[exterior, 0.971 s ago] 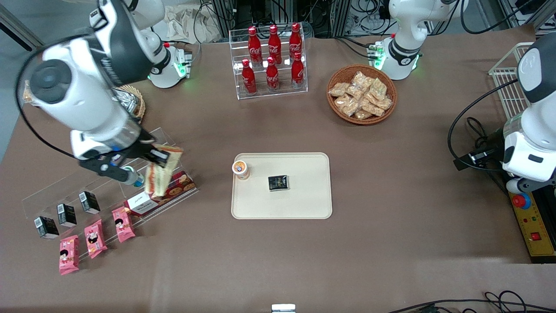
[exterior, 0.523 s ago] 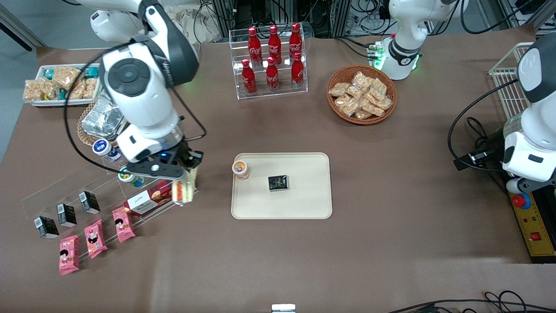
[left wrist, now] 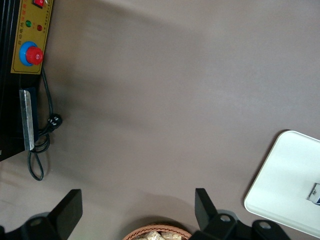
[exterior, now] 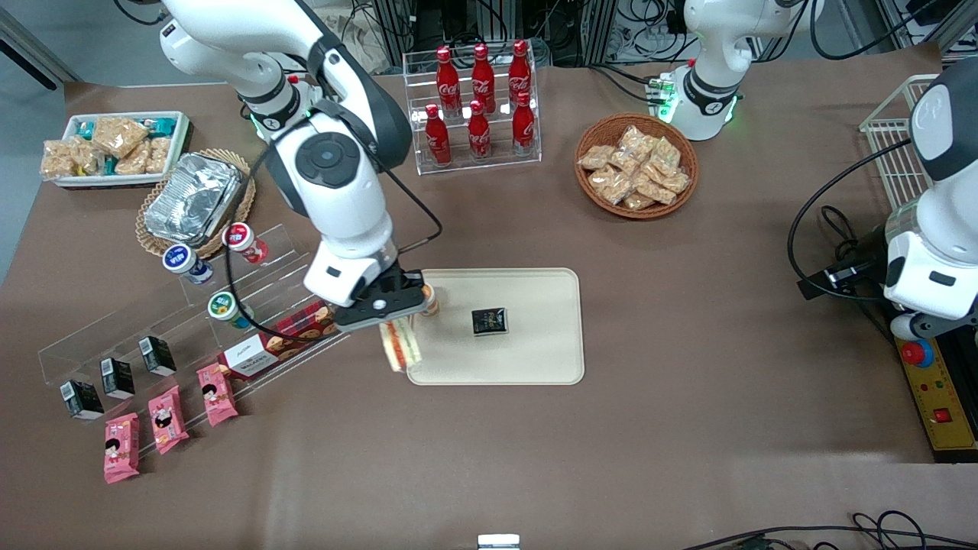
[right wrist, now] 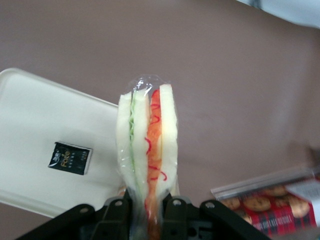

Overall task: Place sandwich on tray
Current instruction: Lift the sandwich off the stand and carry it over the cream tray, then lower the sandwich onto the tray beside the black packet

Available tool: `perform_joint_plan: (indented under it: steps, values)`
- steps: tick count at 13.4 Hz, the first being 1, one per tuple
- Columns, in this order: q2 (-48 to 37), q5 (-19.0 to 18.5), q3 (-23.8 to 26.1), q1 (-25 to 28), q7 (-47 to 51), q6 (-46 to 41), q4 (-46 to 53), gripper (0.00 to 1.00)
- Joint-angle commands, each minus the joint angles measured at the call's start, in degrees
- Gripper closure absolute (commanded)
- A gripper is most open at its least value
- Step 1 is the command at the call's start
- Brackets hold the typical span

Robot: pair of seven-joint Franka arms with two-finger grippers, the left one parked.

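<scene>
My right gripper (exterior: pixel 391 317) is shut on the sandwich (exterior: pixel 402 345), a wedge of white bread in clear wrap with orange-red and green filling. It hangs from the jaws above the edge of the cream-beige tray (exterior: pixel 535 359) that faces the working arm's end of the table. In the right wrist view the sandwich (right wrist: pixel 146 150) is pinched between the fingers (right wrist: pixel 116 212) with the tray (right wrist: pixel 35 150) beneath it. On the tray lie a small black packet (exterior: pixel 489 321) and a small orange-lidded cup (exterior: pixel 430 299), partly hidden by the gripper.
A clear stepped rack (exterior: pixel 153 336) holds small cups, black cartons, pink packets and a red cookie box (exterior: pixel 294 332) toward the working arm's end. A cola bottle rack (exterior: pixel 477 107), a wicker basket of snack packets (exterior: pixel 636 165), a foil tray (exterior: pixel 191 200) and a white snack bin (exterior: pixel 114 145) stand farther back.
My right gripper has carried the sandwich from above the clear rack sideways to the tray's edge. The arm swung with it, uncovering the white bin, foil tray and cups.
</scene>
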Motion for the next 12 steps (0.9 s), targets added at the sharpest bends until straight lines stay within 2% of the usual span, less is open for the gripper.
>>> perform_joint_plan:
  steps: [1,6,12]
  values:
    - [3.64,-1.18,1.20,0.48,-10.27,4.43,2.05,1.00]
    - [9.79,-1.26,1.21,5.93,-21.10,12.77,2.31,1.00]
    - [18.84,-1.70,1.03,7.70,-37.17,19.54,5.83,1.00]
